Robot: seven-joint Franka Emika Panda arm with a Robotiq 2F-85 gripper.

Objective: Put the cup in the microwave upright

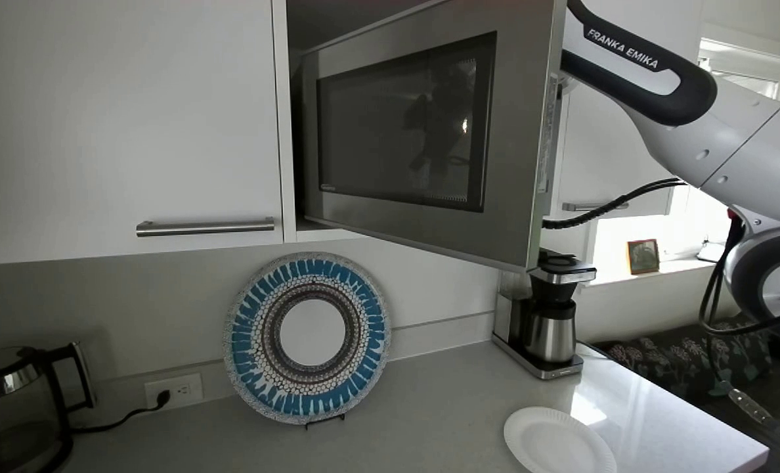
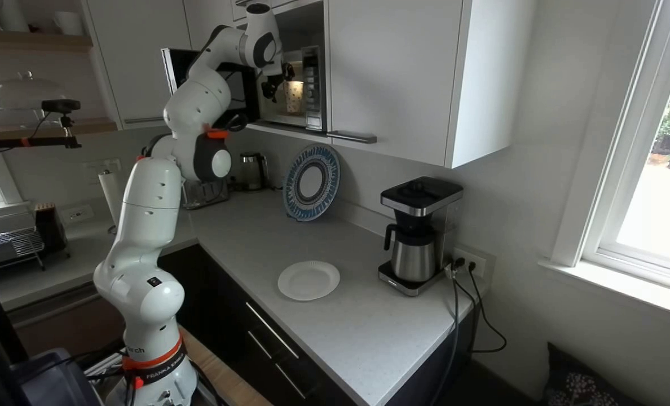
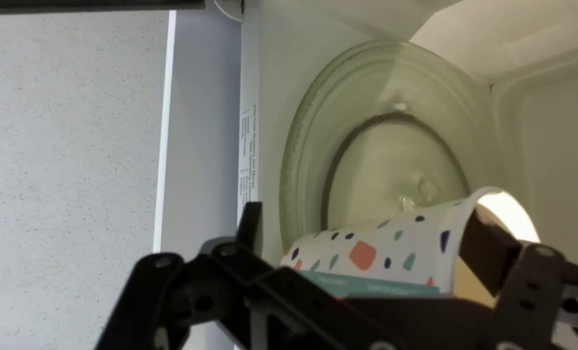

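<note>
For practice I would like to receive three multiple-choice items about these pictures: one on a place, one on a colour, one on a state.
1. Where does the white plate lie?
A) on the windowsill
B) on the counter
C) on a shelf

2. Which colour is the plain band on the spotted cup?
A) red
B) yellow
C) teal

3. How is the microwave door?
A) swung open
B) fully shut
C) lying on the floor

Right letters:
1 B: both exterior views show it resting there.
2 C: the wrist view shows it along the side.
3 A: the wrist view looks inside, onto the glass turntable.
</note>
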